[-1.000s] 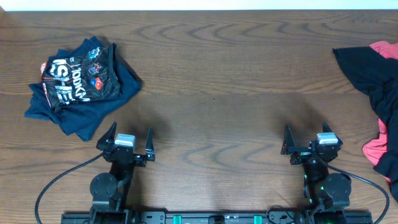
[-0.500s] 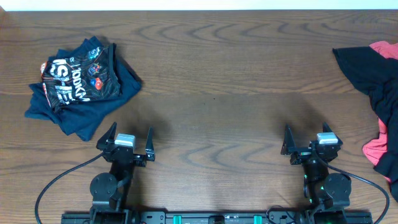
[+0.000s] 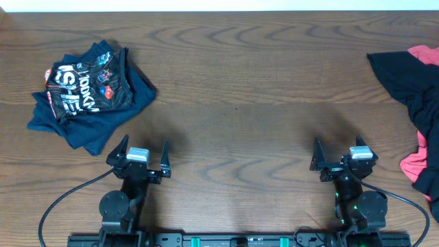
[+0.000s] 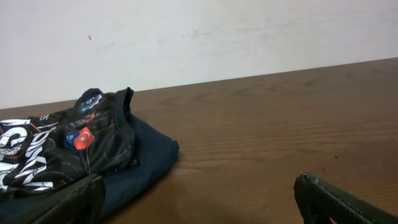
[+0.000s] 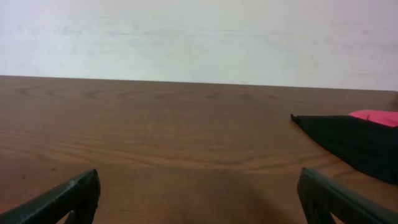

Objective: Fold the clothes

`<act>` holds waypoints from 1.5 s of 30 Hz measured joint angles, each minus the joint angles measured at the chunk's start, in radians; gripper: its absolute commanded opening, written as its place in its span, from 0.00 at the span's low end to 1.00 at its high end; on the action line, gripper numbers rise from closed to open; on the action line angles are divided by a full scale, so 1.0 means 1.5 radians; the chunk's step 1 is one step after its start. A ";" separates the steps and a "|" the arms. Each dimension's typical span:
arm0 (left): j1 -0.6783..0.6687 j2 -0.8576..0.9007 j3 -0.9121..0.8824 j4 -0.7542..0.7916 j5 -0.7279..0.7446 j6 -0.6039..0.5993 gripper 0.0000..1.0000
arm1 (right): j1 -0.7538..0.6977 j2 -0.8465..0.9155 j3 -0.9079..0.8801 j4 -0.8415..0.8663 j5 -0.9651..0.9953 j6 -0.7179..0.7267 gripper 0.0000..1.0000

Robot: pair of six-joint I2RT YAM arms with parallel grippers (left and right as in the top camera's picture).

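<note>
The desk (image 3: pixel 233 89) has a smooth brown top with a swirling wood grain. Near its far left corner lies a rumpled navy garment (image 3: pixel 86 134), loosely bundled. On top of it sits a black printed garment (image 3: pixel 86 86) with white lettering and small red and blue patches. At the right edge a limp, creased black garment (image 3: pixel 411 86) lies bunched with coral-red fabric (image 3: pixel 425 53) showing at its far and near ends. Both are cut off by the frame, so their full shapes cannot be made out. The left fingers (image 4: pixel 74 202) and right fingers (image 5: pixel 68 199) are dark, hard prongs. Both pairs stand spread wide near the front edge, holding nothing and well apart from either heap.
</note>
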 measured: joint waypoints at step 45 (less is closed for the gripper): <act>0.000 0.002 0.013 -0.026 0.001 -0.030 0.98 | 0.000 0.005 0.006 -0.020 -0.026 0.042 0.99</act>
